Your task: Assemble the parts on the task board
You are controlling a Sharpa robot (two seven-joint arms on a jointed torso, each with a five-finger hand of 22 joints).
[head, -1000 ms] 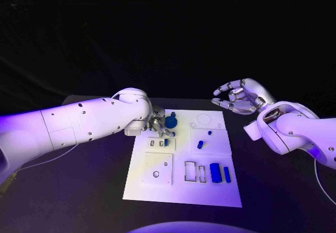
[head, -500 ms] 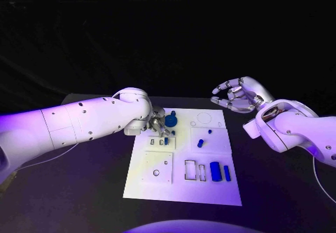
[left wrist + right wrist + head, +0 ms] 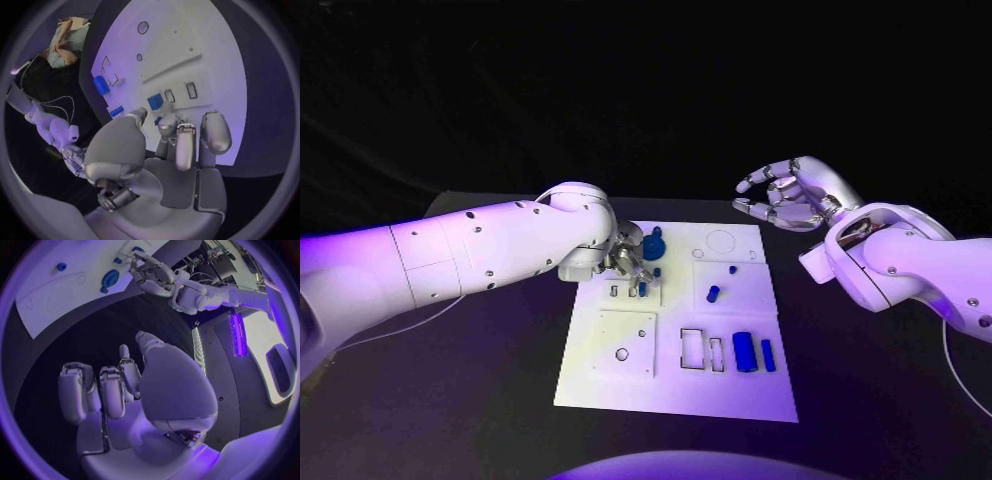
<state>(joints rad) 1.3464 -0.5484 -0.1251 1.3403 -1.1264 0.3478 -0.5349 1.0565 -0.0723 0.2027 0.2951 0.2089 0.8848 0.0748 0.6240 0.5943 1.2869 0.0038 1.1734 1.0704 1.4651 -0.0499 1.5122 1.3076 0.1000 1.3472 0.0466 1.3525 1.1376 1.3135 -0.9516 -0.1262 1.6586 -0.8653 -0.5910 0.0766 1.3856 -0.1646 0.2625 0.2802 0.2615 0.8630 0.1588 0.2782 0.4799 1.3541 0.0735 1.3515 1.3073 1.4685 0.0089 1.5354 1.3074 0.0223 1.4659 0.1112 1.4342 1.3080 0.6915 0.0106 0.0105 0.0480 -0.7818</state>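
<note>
Head view shows the task board [image 3: 678, 385] mid-worktop with most blue parts [image 3: 744, 354] lying loose, so lots is left. Left hand [image 3: 626, 262] fingers hover over small slots (pinching anything? cannot tell); right hand [image 3: 793, 195] hovers, fingers spread, empty.

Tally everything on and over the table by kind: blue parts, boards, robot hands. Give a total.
blue parts: 8 that can be made out
task board: 1
hands: 2, the left hand and the right hand
Total: 11
</note>
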